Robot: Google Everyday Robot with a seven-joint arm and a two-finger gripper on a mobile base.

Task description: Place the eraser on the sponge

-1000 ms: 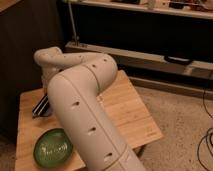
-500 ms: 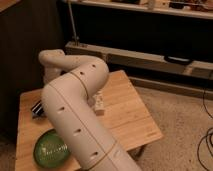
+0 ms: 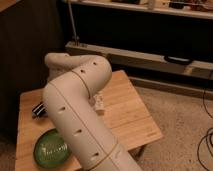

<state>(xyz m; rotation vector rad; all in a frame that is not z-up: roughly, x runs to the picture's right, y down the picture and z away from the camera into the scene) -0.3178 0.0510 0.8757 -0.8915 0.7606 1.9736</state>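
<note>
Camera view showed the robot's cream, hole-dotted arm (image 3: 75,115) folded over a light wooden slatted worktop (image 3: 131,116). It rose from the front edge, bent, and pointed back toward the left edge. The gripper was partly hidden behind it there, so its state could not be told. Its black, white-striped fingers were near the left edge, partly covered by the arm. A round green plate (image 3: 51,147) sat by the front-left corner. A small white box (image 3: 99,102) stood near the centre.
</note>
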